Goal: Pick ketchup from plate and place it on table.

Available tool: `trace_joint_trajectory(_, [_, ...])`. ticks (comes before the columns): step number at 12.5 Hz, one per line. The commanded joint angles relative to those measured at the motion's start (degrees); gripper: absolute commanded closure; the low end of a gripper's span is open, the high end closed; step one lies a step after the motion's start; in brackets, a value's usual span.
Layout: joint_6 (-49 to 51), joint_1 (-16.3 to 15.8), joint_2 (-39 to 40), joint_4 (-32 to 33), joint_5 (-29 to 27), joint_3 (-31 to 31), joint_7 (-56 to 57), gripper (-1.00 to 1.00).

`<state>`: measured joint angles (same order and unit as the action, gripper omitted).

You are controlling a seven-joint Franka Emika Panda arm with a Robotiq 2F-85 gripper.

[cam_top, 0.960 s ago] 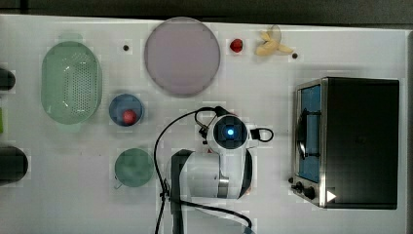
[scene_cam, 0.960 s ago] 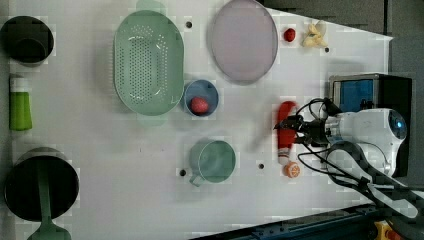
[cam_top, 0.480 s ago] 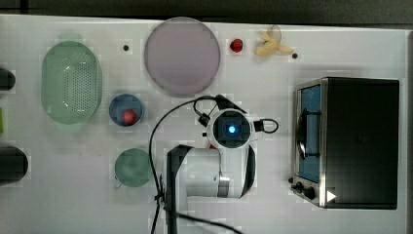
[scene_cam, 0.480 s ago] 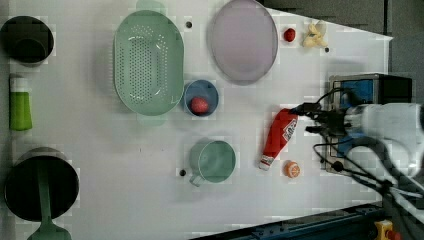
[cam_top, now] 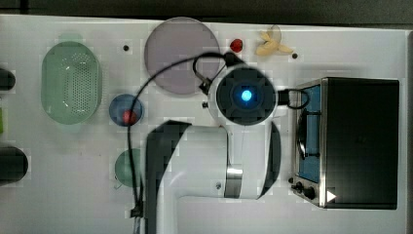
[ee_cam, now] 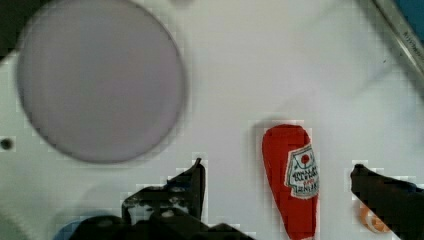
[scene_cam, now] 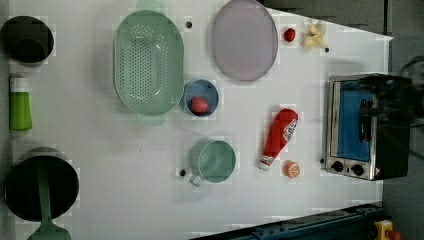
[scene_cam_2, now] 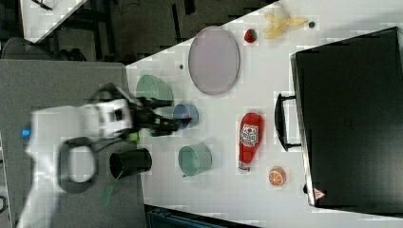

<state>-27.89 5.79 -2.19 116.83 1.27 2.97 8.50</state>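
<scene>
where the white table (scene_cam: 125,200) spreads under the gripper (ee_cam: 277,172), the black toaster oven (scene_cam: 367,127) stands off to one side of it in the wrist view, only its metal edge showing there. the lilac-grey plate (ee_cam: 97,75) lies bare, on the side of the gripper's near finger and well ahead of it. the ketchup (ee_cam: 292,175) lies flat on the table far below the gripper, clear of the two spread fingers (ee_cam: 192,182), its label facing up. the gripper hangs released above it with nothing held. a small blue bowl (scene_cam: 201,97) with a red fruit in it sits beyond the near finger, and an orange slice (scene_cam: 292,169) lies by the ketchup's cap end, below the far finger.
</scene>
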Motion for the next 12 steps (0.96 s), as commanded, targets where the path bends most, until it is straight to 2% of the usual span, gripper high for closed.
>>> trace_joint_trajectory(1, [9.93,0.07,-0.95,-9.75,-0.92,-0.32,-4.08,-1.00])
trace_joint_trajectory(5, [24.37,0.14,-0.98,-17.87,-0.91,-0.47,-4.08,-1.00])
trace_joint_trajectory(12, [24.84,0.13,-0.78,-17.96,-0.91,-0.46,-4.08,-1.00])
